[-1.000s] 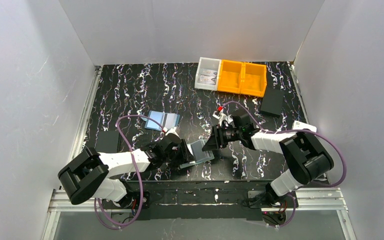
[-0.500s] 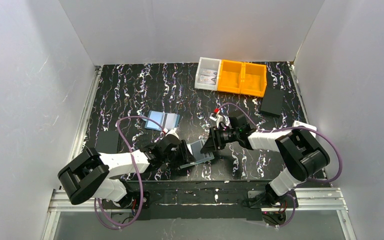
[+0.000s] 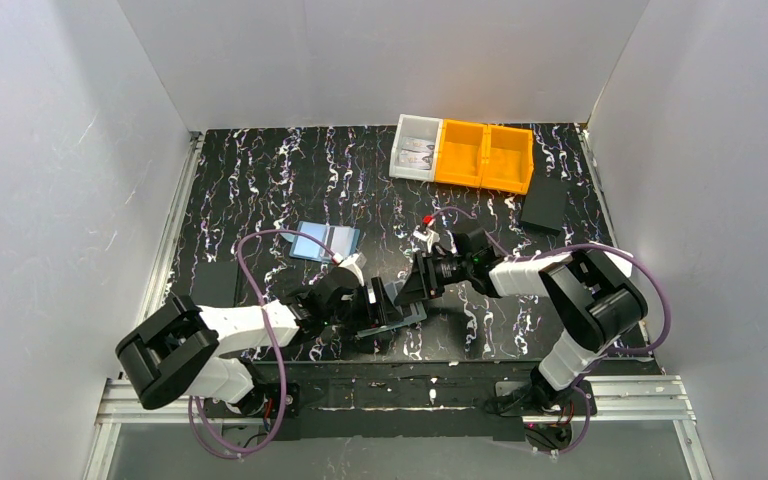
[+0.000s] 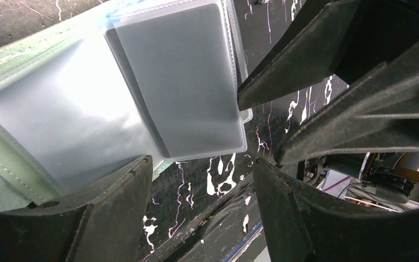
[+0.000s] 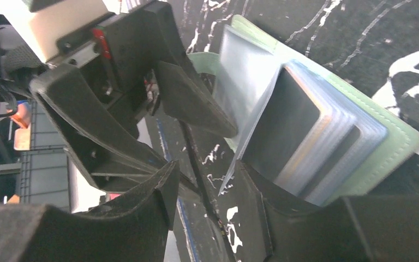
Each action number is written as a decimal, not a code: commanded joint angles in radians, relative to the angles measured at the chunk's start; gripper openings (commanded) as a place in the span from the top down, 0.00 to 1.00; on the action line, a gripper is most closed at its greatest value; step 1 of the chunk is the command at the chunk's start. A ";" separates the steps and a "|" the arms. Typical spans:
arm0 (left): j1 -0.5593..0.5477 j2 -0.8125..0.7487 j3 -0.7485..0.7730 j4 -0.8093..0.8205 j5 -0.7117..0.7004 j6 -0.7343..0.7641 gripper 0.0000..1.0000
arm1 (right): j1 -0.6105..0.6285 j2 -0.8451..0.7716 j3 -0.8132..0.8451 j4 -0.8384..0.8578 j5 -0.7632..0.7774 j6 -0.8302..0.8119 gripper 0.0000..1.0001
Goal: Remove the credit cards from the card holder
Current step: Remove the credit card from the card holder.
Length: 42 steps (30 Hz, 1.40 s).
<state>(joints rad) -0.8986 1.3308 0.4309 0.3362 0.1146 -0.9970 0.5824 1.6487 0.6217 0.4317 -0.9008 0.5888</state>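
- Sage-green card holder (image 5: 382,158), front middle of frame: likely soft, floppy.
- Credit cards (image 5: 289,125): probably stiff, light; pinch exposed edge.
- My left gripper (image 4: 201,169) and right gripper (image 5: 207,180) gape, empty.

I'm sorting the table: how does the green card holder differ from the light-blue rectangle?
The card holder is sage green and open, clear sleeves fanned; the light-blue rectangle carries a dark stripe. The card holder is thick, layered; the light-blue rectangle looks thin and flat. Both lie on the table.
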 commanded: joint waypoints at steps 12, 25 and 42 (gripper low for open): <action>0.001 0.063 0.026 0.003 -0.022 0.024 0.34 | 0.050 0.055 0.067 0.101 -0.074 0.077 0.50; 0.001 0.050 -0.015 0.003 -0.063 -0.012 0.49 | 0.071 0.055 0.086 0.089 -0.098 0.059 0.46; 0.020 -0.013 -0.072 0.003 -0.083 -0.031 0.57 | 0.074 -0.003 0.112 -0.006 -0.140 -0.068 0.35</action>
<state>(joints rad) -0.9048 1.3398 0.3919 0.3949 0.1174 -1.0313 0.6296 1.7037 0.6987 0.4767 -0.9374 0.5990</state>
